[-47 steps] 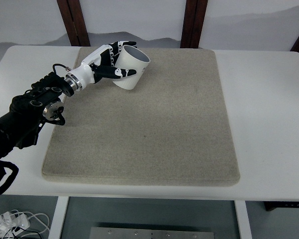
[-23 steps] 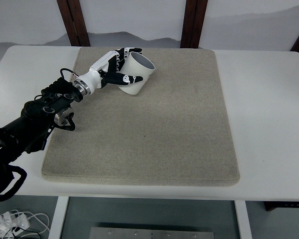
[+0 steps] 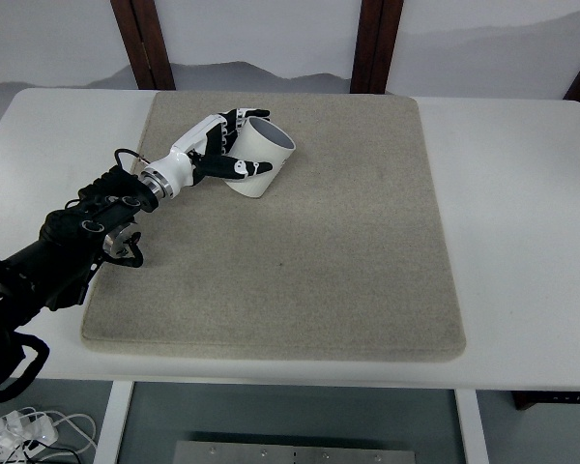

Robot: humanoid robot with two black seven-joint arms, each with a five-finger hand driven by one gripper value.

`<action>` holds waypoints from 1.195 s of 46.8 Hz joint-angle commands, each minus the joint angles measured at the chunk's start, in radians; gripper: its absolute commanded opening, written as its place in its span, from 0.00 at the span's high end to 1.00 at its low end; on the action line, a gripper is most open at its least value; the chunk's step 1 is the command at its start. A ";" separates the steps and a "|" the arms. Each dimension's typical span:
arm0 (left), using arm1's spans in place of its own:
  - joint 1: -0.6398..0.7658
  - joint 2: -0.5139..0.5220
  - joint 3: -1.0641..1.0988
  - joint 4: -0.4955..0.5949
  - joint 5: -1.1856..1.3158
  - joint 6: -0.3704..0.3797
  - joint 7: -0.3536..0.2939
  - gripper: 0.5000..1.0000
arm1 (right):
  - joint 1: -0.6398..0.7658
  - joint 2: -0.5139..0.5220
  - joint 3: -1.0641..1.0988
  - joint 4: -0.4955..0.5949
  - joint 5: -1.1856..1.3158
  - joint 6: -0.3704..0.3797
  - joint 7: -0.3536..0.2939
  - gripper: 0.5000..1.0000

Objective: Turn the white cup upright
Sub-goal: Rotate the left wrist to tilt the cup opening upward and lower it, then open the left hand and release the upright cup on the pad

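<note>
Beige felt mat (image 3: pixel 300 242), coarse and slightly mottled, covers most of what we look down on; it is a large rounded-corner square lying flat on a white table (image 3: pixel 522 222), which shows as a bare margin along the left, right and near sides, widest at the right. Beyond the far edge of the table we see a pale wall (image 3: pixel 271 34) with a grey wavy band near its foot, crossed by dark brown wooden posts (image 3: pixel 145 43), two to the left and right of centre and a sliver of others at the frame's edges. Below the near edge of the table we make out a greyish floor, a white table leg (image 3: pixel 116 425), and a tangle of white cables (image 3: pixel 19 430) in the lower left corner.

Our left hand (image 3: pixel 222 155), white with black joints, reaches in on a black arm (image 3: pixel 58 261) from the lower left. Its fingers wrap the white cup (image 3: pixel 259 159), thumb along the near side and the other fingers over the far side, so we are grasping the cup. The cup sits at the far left part of the mat, tilted, with its open mouth facing up and to the right and its base end down toward the mat; we cannot tell whether the base touches the felt.
</note>
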 commanded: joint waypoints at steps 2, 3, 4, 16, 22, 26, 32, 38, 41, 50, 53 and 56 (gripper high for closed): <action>0.007 0.002 -0.012 0.000 -0.006 -0.001 0.000 0.57 | 0.000 0.000 0.001 0.000 0.000 0.000 0.000 0.10; 0.007 0.002 -0.014 0.000 -0.006 -0.001 0.000 0.53 | 0.000 0.000 0.000 0.000 0.000 0.000 0.001 0.10; 0.007 0.002 -0.015 0.000 -0.008 -0.001 0.000 0.49 | 0.000 0.000 0.000 0.000 0.000 0.000 0.001 0.10; 0.007 0.004 -0.031 -0.002 -0.008 -0.003 0.000 0.33 | 0.000 0.000 0.000 0.000 0.000 0.000 0.000 0.10; -0.001 0.002 -0.034 -0.002 -0.009 -0.001 0.000 0.24 | 0.000 0.000 0.000 0.000 0.000 0.000 0.000 0.10; -0.006 0.004 -0.043 -0.003 -0.009 0.000 0.000 0.16 | 0.000 0.000 0.000 0.000 0.000 0.000 0.000 0.10; -0.007 0.004 -0.051 -0.003 -0.008 0.000 0.000 0.11 | 0.000 0.000 0.000 0.000 0.000 0.000 0.000 0.10; -0.009 0.002 -0.051 -0.003 -0.006 0.008 0.000 0.07 | 0.000 0.000 0.001 0.000 0.000 0.000 0.000 0.10; -0.009 0.002 -0.051 -0.003 -0.006 0.009 0.000 0.06 | 0.000 0.000 0.000 0.000 0.000 0.000 0.000 0.10; -0.013 0.004 -0.052 -0.005 -0.009 0.003 0.000 0.02 | 0.000 0.000 0.000 0.000 0.000 0.000 0.001 0.10; -0.016 0.005 -0.051 -0.014 -0.011 -0.010 0.000 0.02 | 0.000 0.000 0.001 0.000 0.000 0.000 0.000 0.10; -0.016 0.014 -0.051 -0.025 -0.009 -0.020 0.000 0.02 | 0.000 0.000 0.000 0.000 0.000 0.000 0.000 0.10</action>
